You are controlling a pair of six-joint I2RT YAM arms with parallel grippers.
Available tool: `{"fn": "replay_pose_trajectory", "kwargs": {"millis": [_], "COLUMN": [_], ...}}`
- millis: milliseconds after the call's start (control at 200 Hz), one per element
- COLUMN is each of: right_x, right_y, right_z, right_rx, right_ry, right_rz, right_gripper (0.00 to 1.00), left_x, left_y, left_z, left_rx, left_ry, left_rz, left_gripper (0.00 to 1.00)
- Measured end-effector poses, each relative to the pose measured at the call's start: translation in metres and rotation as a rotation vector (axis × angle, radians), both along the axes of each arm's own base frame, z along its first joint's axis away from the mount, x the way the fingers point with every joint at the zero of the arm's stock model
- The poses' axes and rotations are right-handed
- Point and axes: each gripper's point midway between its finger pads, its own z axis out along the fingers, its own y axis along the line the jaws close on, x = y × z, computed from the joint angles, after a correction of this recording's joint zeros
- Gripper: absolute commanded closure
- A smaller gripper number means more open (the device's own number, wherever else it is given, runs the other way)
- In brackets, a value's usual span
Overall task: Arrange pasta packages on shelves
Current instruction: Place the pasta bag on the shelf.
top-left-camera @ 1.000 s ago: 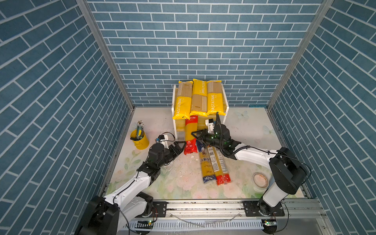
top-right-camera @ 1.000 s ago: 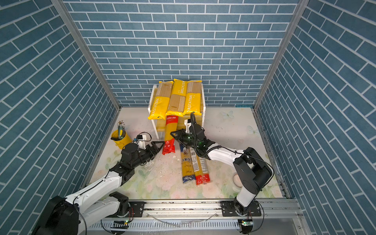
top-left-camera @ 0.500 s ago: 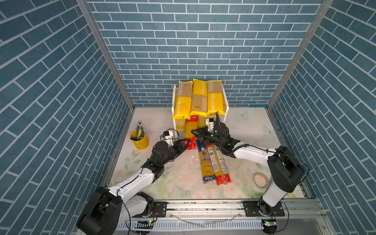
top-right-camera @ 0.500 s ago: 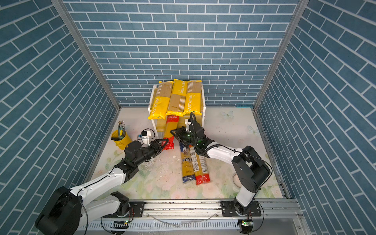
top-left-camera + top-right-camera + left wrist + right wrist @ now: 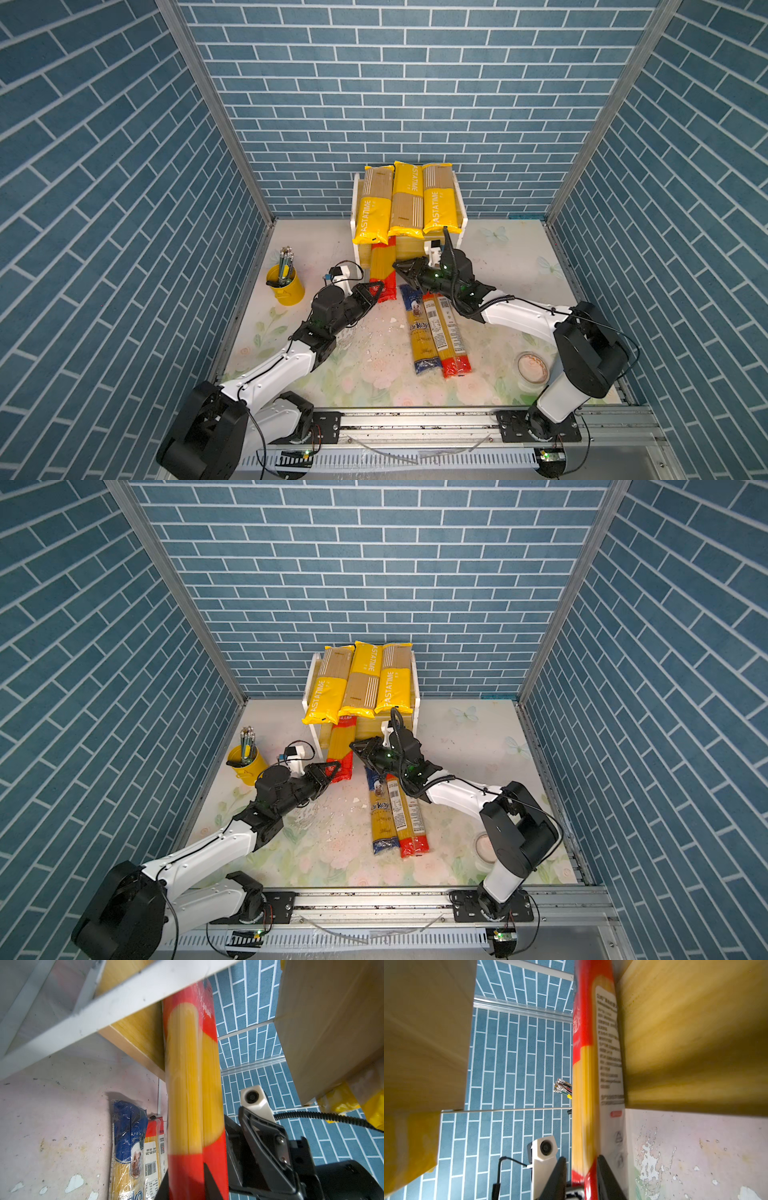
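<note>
The small two-tier rack of yellow boards on a thin white frame (image 5: 356,210) is seen centred against the far blue-brick wall (image 5: 415,104). Its top is filled by three yellow-and-tan flat bags marked PASTATIME (image 5: 409,199), laid side by side. A long clear spaghetti bag with red ends (image 5: 381,262) is lodged partway into the left of the lower tier (image 5: 409,252). Its long axis runs near to far, and its near red end projects over the table (image 5: 498,257). A blue-ended bag (image 5: 417,328) and a second red-ended bag (image 5: 451,336) are left lying on the table just to the right, parallel and touching.

The left gripper (image 5: 376,288) is clamped on the projecting near end. The right gripper (image 5: 401,269) is set around the same bag from the right, farther in. A sliver of gap shows at one finger (image 5: 558,1176), so a grip cannot be confirmed. The bag is judged to need pushing farther in along its own axis. For that the left arm, directly behind the near end, seems better placed.
</note>
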Motion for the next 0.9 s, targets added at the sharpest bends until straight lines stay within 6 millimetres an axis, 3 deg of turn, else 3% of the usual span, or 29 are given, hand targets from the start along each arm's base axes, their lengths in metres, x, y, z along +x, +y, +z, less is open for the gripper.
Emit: {"fn": "replay_pose_trajectory", "kwargs": {"millis": [200,515,795,900], "right_x": [-0.023,-0.058,-0.070,-0.072], "right_y": [-0.014,-0.030,-0.051,-0.057], "right_z": [0.016,-0.009,-0.028,-0.031], "right_rx": [0.001,-0.133,-0.238,-0.266], "right_ry": [-0.069,-0.089,-0.097,-0.104], "right_rz": [0.023,0.064,0.049,0.042], "right_gripper": [0.73,0.73,0.75,0.75], "left_x": [0.013,0.034,0.044,0.047], "left_y": [-0.002,-0.004,0.001,0.004], "left_z": [0.014,0.009,0.014,0.019], "left_rx": [0.119,0.226,0.268,0.286], "left_ry": [-0.002,-0.020,-0.046,-0.064], "left_rz": [-0.002,0.014,0.051,0.068], "left_gripper": [0.80,0.80,0.78,0.71]}}
